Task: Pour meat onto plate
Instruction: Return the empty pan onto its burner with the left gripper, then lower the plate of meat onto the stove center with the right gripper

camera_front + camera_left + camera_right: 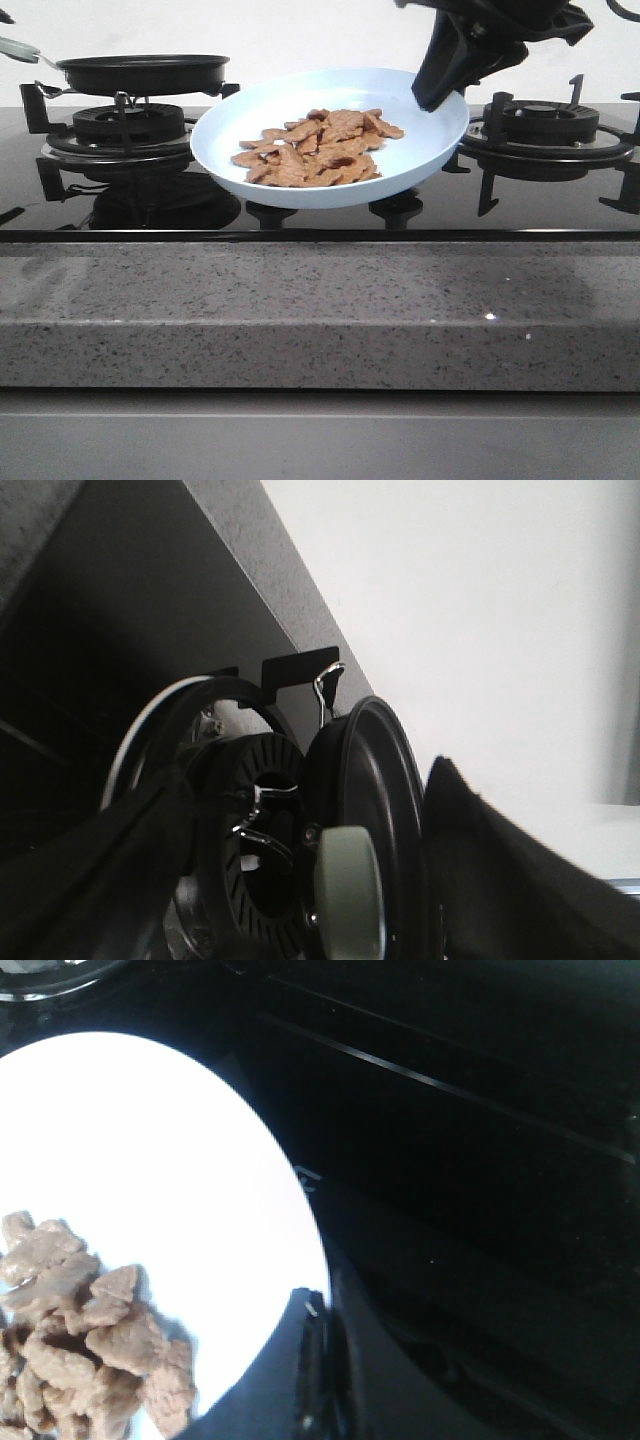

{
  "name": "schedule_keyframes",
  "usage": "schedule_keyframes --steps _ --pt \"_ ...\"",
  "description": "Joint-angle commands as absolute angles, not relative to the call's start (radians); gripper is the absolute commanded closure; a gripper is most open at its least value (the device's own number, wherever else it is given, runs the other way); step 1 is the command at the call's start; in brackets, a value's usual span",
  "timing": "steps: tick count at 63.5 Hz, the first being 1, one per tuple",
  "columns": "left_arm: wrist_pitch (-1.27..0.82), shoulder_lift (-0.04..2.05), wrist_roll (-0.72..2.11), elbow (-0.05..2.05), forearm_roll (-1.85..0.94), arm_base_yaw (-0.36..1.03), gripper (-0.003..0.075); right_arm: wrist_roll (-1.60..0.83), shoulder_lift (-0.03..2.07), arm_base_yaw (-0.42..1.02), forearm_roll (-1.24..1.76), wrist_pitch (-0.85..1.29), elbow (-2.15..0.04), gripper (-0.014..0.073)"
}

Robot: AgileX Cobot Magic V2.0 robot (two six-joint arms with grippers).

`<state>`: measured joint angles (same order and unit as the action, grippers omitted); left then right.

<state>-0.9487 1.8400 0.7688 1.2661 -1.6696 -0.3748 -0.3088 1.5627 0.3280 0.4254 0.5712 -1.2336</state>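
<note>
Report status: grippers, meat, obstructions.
Right gripper shut on plate rim, held off the stove. Left gripper open near pan handle. Meat on plate. No obstructions.

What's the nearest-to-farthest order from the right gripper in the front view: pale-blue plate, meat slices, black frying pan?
1. Pale-blue round plate: its rim is in the right gripper.
2. Reddish-brown meat slices: mid-plate, to the gripper's left.
3. Black frying pan: on the far-left burner.

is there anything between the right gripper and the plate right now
Nothing visible. The right gripper already sits at the rim of the plate, seemingly clamped on it, and the meat already lies on the plate.
</note>
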Motion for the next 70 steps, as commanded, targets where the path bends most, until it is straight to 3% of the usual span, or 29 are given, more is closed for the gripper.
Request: schedule_keyframes --steps 1,19,36,50,70 --pt "-1.052 1.788 0.783 1.3 -1.729 -0.409 0.0204 -0.316 1.515 0.328 0.452 0.524 -1.262 0.0652" --pt "-1.134 1.682 0.787 1.3 -1.65 -0.523 0.0204 -0.316 1.515 0.328 0.452 0.524 -1.262 0.0652" --pt "-1.0 1.409 0.781 1.3 -1.338 -0.506 0.0205 -0.316 1.515 0.328 0.452 0.524 -1.262 0.0652" --pt "-0.876 1.192 0.689 1.3 -1.034 -0.329 0.0206 -0.316 1.515 0.328 0.452 0.525 -1.262 0.0652" --pt "-0.806 0.957 0.295 1.203 -0.411 0.008 0.0209 -0.316 1.515 0.328 0.452 0.524 -1.262 0.0652"
